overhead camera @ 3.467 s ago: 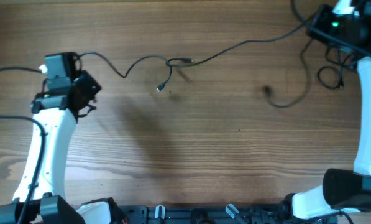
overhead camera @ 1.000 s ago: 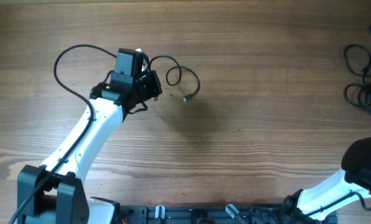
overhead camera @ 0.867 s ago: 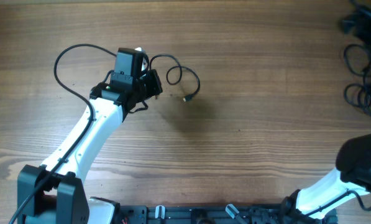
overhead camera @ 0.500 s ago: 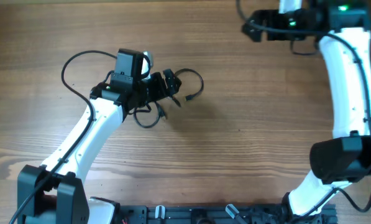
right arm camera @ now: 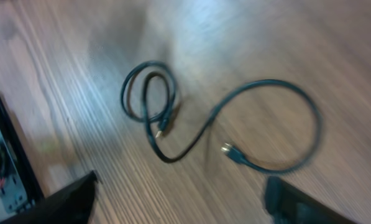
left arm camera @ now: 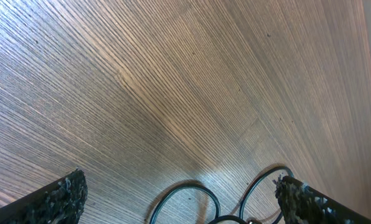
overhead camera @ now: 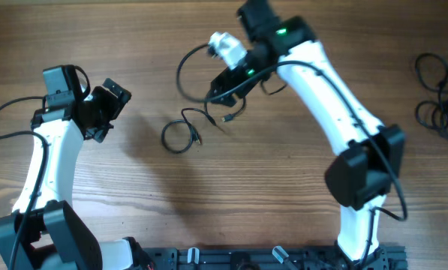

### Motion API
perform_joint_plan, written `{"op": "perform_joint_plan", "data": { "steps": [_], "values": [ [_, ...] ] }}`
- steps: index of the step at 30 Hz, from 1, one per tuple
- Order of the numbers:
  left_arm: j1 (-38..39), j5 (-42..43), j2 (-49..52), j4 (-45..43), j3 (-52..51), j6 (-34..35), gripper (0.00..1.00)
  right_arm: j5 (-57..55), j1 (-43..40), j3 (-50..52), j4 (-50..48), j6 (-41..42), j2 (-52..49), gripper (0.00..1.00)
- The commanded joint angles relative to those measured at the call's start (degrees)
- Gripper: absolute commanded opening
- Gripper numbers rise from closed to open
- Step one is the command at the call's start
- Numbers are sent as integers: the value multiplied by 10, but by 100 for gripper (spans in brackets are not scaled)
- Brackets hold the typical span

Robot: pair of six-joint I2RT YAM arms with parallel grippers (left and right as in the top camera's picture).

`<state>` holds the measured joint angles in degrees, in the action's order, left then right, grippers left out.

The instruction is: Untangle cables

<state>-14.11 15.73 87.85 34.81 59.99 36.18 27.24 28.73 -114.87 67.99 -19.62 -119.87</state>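
A thin black cable (overhead camera: 166,133) lies on the wooden table in loose loops: a small coil near the middle, a plug end (overhead camera: 227,118) and a larger loop behind it. My right gripper (overhead camera: 222,88) hangs over the larger loop, open and empty. In the right wrist view the coil (right arm camera: 148,93) and the plug (right arm camera: 235,154) lie ahead of the open right gripper (right arm camera: 179,205). My left gripper (overhead camera: 112,112) stands open to the left of the coil, apart from it. The left wrist view shows cable loops (left arm camera: 185,193) low between the left gripper's (left arm camera: 179,202) fingers, untouched. Another cable bundle (overhead camera: 434,97) lies far right.
The right arm (overhead camera: 321,90) reaches across the table from the right to the middle. The left arm's own wire (overhead camera: 2,120) loops near the left edge. A black rail (overhead camera: 269,259) runs along the front edge.
My left gripper opened, let go of the cable and drew back to the left. The right arm swung in from the back right to above the cable. The cable now lies in a coil.
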Motion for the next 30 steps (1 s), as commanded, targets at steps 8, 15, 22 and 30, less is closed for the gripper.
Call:
{"op": "perform_joint_plan", "data": {
  "steps": [8,15,22,30],
  "values": [
    [5,-1,-9,3,2,3,100,-16,74,2,-46,34,-97,4],
    [93,-2,-8,2,2,1,100,-77,-23,-83,-57,198,10,4],
    [217,-28,-8,-27,2,2,100,-169,-276,-89,-165,356,160,4],
    [275,-28,-8,-35,2,3,100,-337,-437,-83,-171,466,76,4]
  ]
}}
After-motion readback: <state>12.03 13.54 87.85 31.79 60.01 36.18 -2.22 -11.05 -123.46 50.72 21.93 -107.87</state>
